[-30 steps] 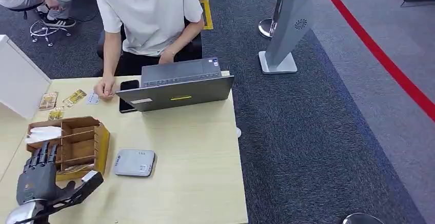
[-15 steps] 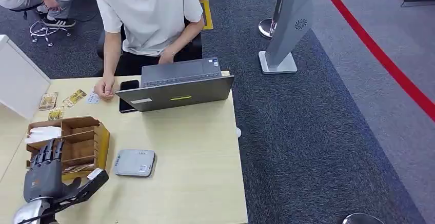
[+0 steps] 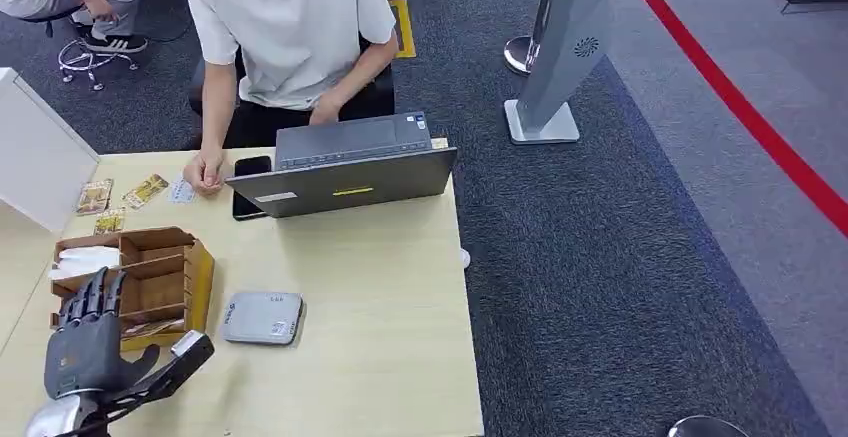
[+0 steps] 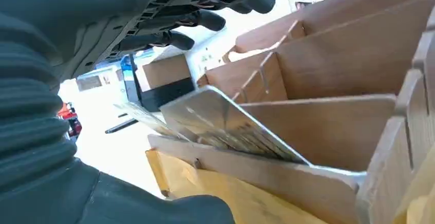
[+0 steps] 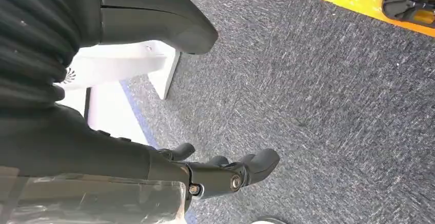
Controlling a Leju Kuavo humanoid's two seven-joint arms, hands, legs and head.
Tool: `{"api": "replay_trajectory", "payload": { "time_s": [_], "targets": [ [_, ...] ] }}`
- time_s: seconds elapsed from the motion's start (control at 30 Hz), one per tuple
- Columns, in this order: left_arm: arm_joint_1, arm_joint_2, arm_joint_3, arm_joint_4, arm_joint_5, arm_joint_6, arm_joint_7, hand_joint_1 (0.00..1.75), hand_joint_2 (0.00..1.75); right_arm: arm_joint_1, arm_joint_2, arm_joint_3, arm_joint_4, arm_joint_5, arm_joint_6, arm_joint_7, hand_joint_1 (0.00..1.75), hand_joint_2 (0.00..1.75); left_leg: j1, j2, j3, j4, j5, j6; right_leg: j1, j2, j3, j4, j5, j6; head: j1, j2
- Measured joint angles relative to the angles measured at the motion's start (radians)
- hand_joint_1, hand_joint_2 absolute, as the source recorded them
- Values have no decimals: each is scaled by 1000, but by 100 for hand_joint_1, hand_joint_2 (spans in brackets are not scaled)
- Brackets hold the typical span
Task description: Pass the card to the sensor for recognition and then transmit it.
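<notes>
Left hand (image 3: pixel 88 352) open, fingers spread, holding nothing, hovering over the near edge of the wooden organizer (image 3: pixel 196 279). Versus a second ago it's crept forward toward the box. Card (image 4: pixel 225 124) sits tilted in the nearest slot, ungrasped, so pick looks imminent. Right hand (image 5: pixel 225 175) hangs empty over carpet. Sensor (image 3: pixel 262 318) just beside the box.

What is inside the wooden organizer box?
The wooden organizer box holds a white item in a far compartment and cards in the nearest; the left hand covers part.
</notes>
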Motion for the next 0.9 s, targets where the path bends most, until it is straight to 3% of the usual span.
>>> {"api": "replay_trajectory", "payload": {
  "time_s": [0.6,0.63,0.9],
  "targets": [
    [52,0,-2,-97,-7,7,-3,0,175,0,0,0,0,-2,0,0,0,175,0,0,0,0,0,0,0,0,0,0,0,0,0,0],
    [54,0,-3,-102,-7,7,-3,175,175,0,0,0,0,-1,0,0,0,175,0,0,0,0,0,0,0,0,0,0,0,0,0,0],
    [58,17,-3,-109,23,-48,-3,175,175,0,0,0,0,0,2,0,0,175,0,0,0,0,0,0,0,0,0,0,0,0,0,0]
  ]
}}
